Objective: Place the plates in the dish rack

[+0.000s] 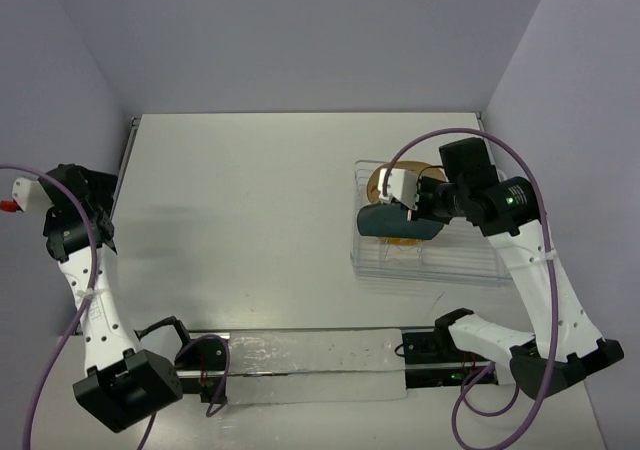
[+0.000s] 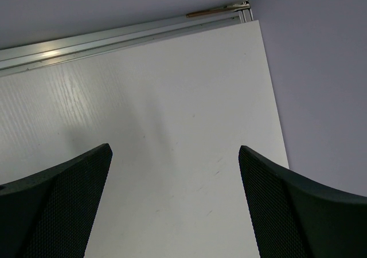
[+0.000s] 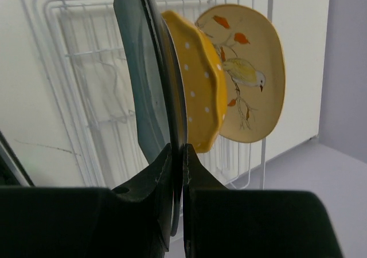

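Overhead first: the dish rack (image 1: 430, 273) sits on the right half of the white table (image 1: 250, 220), close to the right arm (image 1: 535, 270). That arm reaches over the rack's left end. The teal plate (image 1: 400, 223) hangs at its wrist, above the rack's near-left part. Just beyond it, a curved tan rim shows in the rack's far-left corner: the cream plate (image 1: 374, 182), partly hidden by the wrist. The left arm (image 1: 85, 280) stands at the table's left edge, well apart from the rack and all the plates.

Next, the left wrist view. The left fingers (image 2: 74, 195) are spread wide with nothing between them. Below them is only bare table, with a metal rail (image 2: 114, 34) along its edge and a grey wall (image 2: 321, 69) beside it.

Finally, the right wrist view. The right fingers (image 3: 163, 166) are pressed together on the rim of the teal plate, pinching it from both faces. The plate stands edge-on and upright, reaching away from the fingers toward the rack's white wires. I cannot tell whether its far edge rests in the wires. Just to its right the yellow plate stands on edge in the rack, scalloped and dotted, so close to the teal one that a gap cannot be made out. Behind the yellow one, partly overlapped by it, stands the cream plate (image 3: 255, 69), showing a bird on a branch with orange leaves. All three plates face the same way.
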Robot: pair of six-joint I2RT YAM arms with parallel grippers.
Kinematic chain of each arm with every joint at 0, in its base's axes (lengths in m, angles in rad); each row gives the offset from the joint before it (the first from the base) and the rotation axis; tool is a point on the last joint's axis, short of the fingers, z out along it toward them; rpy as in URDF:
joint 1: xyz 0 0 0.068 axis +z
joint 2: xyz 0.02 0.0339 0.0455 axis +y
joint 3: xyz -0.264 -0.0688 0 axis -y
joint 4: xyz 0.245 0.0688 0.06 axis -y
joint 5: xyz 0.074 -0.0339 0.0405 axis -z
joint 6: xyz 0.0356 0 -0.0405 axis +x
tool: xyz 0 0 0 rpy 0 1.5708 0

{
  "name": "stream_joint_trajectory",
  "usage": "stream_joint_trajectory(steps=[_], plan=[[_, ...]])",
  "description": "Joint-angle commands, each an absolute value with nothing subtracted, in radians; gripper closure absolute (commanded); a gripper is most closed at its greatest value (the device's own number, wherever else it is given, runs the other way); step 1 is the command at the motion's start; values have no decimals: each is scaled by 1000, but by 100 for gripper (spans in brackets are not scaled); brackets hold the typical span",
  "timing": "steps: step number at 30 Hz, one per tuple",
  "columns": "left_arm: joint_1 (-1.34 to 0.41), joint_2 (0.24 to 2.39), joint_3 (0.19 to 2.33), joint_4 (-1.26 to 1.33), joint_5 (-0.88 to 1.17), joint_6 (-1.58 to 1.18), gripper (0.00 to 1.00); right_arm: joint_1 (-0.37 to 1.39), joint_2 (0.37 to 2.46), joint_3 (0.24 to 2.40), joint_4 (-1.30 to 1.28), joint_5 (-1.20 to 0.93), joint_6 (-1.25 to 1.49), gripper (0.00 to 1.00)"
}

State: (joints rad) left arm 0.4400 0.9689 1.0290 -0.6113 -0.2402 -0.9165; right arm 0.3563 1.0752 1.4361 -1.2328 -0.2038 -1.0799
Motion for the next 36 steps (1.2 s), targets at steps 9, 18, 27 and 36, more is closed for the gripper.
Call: stream_joint_trajectory(steps=[9,18,27,36], plan=[[440,949,1017,-620,-299,-922,1,301,1031,1365,-979,-129,-1035,100],[440,970,1014,-621,-301,-913,1,282,1009,1379,-1036,-195,-1071,100],[440,994,1008,-612,-289,-913,1,273,1005,1460,-1068,-215,-1071,100],[440,995,1009,-621,-333,-898,1,262,987,1420,-1140,-273,-1089,100]])
